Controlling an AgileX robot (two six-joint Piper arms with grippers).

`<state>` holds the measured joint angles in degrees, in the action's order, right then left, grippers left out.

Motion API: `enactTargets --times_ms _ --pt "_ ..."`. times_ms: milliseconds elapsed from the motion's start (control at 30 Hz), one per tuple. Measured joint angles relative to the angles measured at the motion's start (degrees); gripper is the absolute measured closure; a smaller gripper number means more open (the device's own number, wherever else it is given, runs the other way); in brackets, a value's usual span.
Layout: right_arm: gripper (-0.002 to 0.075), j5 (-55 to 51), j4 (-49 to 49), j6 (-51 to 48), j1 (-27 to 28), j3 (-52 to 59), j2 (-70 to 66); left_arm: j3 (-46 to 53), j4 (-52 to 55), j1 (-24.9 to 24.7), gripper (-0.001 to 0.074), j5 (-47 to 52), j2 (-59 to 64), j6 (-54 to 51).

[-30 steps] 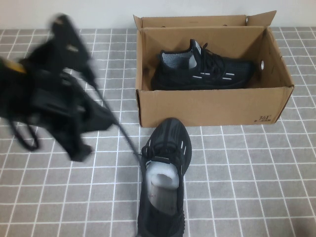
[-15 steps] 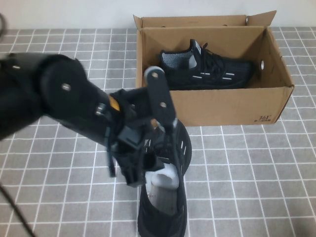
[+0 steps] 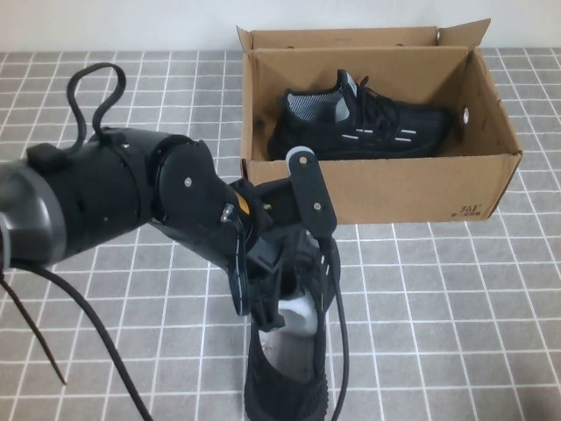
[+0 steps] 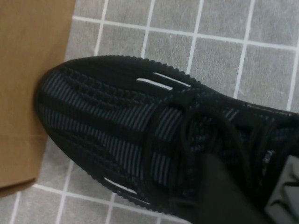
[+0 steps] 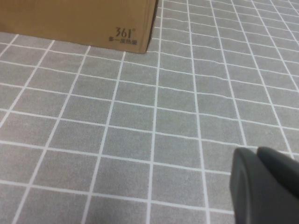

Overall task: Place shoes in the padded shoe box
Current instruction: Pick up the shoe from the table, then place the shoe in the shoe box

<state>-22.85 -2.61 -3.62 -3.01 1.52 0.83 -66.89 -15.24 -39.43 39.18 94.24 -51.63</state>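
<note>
High view: the left end effector [image 3: 294, 263] sits low over the laces of the near shoe [image 3: 289, 368], which lies on the grey-tiled counter [image 3: 456, 316] with its toe just in front of the padded shoe box [image 3: 377, 189]. Whether its fingers are open or closed on anything cannot be told. The other shoe [image 3: 364, 123] lies on its side inside the box. A small black "361°" logo [image 3: 470, 210] marks the box's near right corner. The right end effector [image 5: 266, 186] appears only in its wrist view, above bare tiles; it is closed on nothing.
</note>
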Motion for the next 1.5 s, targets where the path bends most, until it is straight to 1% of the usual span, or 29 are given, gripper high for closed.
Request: enactTargets --times_ms 67,133,200,267,400,533,667,800,900,1000,1300,1400,1500 --pt "0.0734 0.0 0.0 0.0 0.0 0.0 0.0 0.0 -0.21 0.0 0.0525 -0.08 0.15 1.0" --pt "0.0734 0.0 0.0 0.0 0.0 0.0 0.0 0.0 -0.59 -0.23 0.0637 0.3 0.15 1.42" --pt "0.0734 0.0 0.0 0.0 0.0 0.0 0.0 -0.11 -1.87 -0.35 0.0692 0.83 0.15 1.7" --pt "0.0734 0.0 0.0 0.0 0.0 0.0 0.0 -0.69 -3.59 -0.35 0.0715 1.85 0.25 1.78" --pt "0.0734 0.0 0.0 0.0 0.0 0.0 0.0 -4.39 -7.5 -0.35 0.0727 6.6 0.73 3.8" --pt "0.0734 0.0 0.0 0.0 0.0 0.0 0.0 -11.37 -11.99 -0.35 0.073 12.24 0.84 10.01" --pt "0.0734 0.0 0.0 0.0 0.0 0.0 0.0 -19.73 -14.75 -0.47 0.0731 14.96 0.84 20.71" --pt "0.0734 0.0 0.0 0.0 0.0 0.0 0.0 -26.47 -15.16 -0.47 0.0731 14.38 0.84 33.12" --pt "0.0734 0.0 0.0 0.0 0.0 0.0 0.0 -29.3 -15.16 -0.47 0.0731 11.01 0.84 40.78" --pt "0.0734 0.0 0.0 0.0 0.0 0.0 0.0 -30.06 -15.03 -0.47 0.0731 4.5 0.84 46.94" --pt "0.0734 0.0 0.0 0.0 0.0 0.0 0.0 -30.28 -15.44 -0.25 0.0731 -19.65 4.64 52.87" --pt "0.0734 0.0 0.0 0.0 0.0 0.0 0.0 -30.28 -15.81 -0.02 0.0731 -25.26 7.2 54.11" --pt "0.0734 0.0 0.0 0.0 0.0 0.0 0.0 -30.28 -15.81 -0.02 0.0731 -28.17 9.83 54.37"
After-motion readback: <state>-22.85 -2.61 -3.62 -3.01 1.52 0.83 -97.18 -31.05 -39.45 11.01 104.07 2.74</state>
